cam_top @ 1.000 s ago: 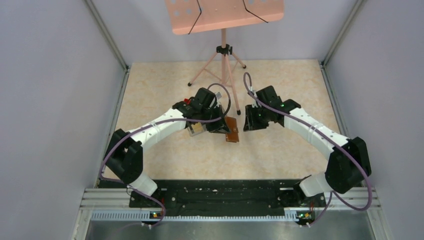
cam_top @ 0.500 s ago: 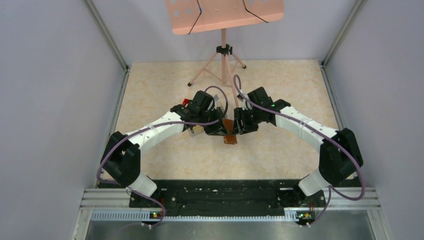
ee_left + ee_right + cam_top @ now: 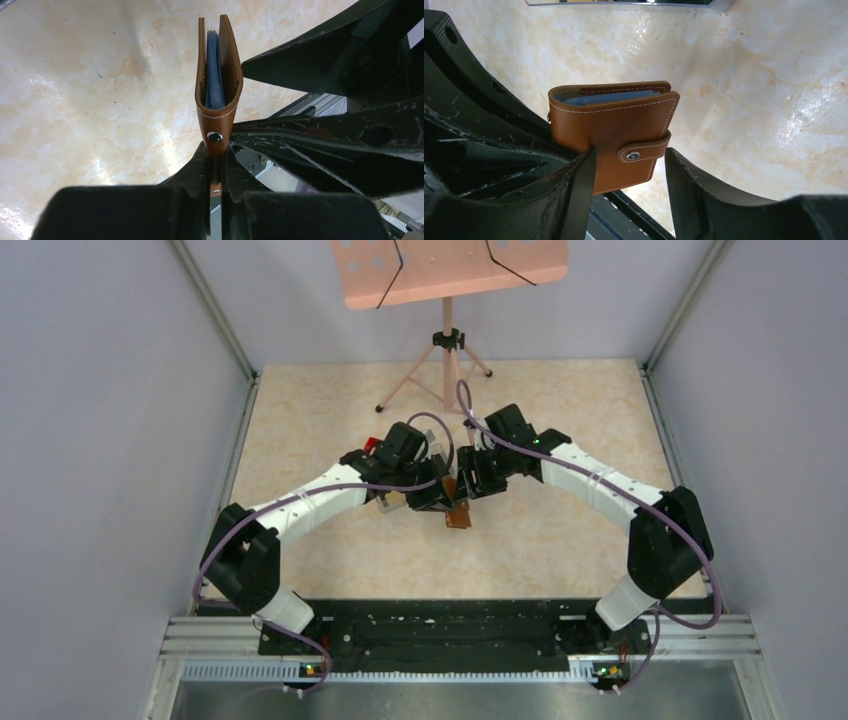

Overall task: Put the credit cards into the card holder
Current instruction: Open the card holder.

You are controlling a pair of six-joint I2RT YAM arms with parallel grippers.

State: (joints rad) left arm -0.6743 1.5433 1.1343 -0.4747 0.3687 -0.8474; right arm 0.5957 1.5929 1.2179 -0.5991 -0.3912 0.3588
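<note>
The folded tan-brown leather card holder [image 3: 616,125], white-stitched with a snap strap, shows blue plastic card sleeves [image 3: 215,75] inside. The left gripper [image 3: 215,172] has its jaws pinching it; the right gripper [image 3: 630,165] has its jaws spread around it.

The top external camera sits high above and behind the arm bases and faces down and forward over the table [image 3: 330,430]. It is the farthest view and takes in both arms whole.

The left wrist camera sits behind the left gripper [image 3: 215,161] and faces along its fingers at close range. It shows the card holder [image 3: 218,75] edge-on just beyond the fingertips.

The right wrist camera faces along the right gripper [image 3: 628,167], equally near. It shows the card holder's broad outer face between its fingers.

All three views share the card holder. Each wrist view also catches the other gripper's black body beside it.
</note>
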